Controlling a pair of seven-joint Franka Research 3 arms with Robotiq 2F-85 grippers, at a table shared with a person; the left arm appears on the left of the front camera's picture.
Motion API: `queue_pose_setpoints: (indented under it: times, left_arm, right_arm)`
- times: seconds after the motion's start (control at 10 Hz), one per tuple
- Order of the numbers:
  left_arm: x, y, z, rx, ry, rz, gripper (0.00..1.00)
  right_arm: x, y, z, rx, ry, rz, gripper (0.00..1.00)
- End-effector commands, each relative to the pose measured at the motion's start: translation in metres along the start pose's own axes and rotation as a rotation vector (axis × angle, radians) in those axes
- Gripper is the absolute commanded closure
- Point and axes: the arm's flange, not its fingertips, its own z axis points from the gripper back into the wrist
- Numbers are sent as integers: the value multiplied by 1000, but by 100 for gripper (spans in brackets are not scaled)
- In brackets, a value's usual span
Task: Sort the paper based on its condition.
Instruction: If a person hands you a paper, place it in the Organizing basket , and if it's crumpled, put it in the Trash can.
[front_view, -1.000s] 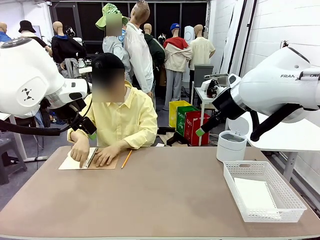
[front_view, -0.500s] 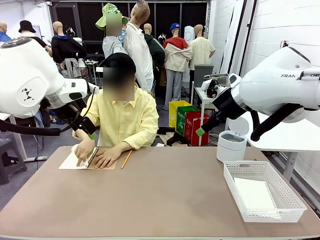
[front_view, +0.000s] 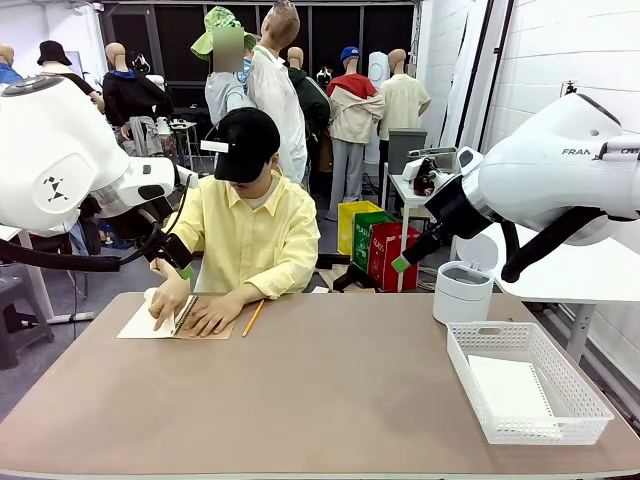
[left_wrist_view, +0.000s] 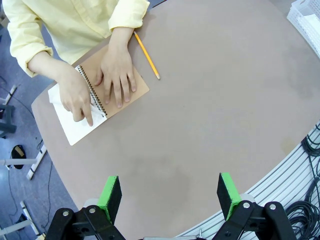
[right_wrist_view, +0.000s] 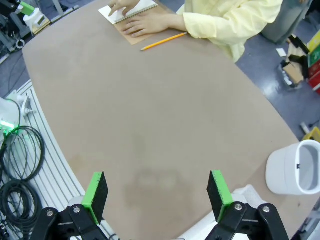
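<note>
Smooth, flat white paper (front_view: 508, 388) lies in the white mesh basket (front_view: 545, 432) at the table's (front_view: 320, 400) right, seen from the front. Wrist views show left gripper (left_wrist_view: 169, 195) and right gripper (right_wrist_view: 157, 192) spread wide, empty; the left one adds a person's hand (left_wrist_view: 117, 75) on a notebook (left_wrist_view: 141, 90)

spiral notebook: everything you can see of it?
The spiral notebook lies open and flat on the table at its far-left corner: wire binding down the middle, white page one side, tan cover the other. One hand of the person presses the page, the other hand the cover. A yellow pencil lies alongside, apart.
</note>
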Motion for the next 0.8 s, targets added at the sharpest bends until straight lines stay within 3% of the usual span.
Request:
queue_pose_setpoints:
  times: [0.0, 0.7]
  left_arm:
    - [-1, 1, -1, -3, -9, 1, 0]
    - [-1, 1, -1, -3, -9, 1, 0]
  right_arm:
    - [0, 0, 0, -1, 1, 1, 0]
    - [0, 0, 0, -1, 1, 1, 0]
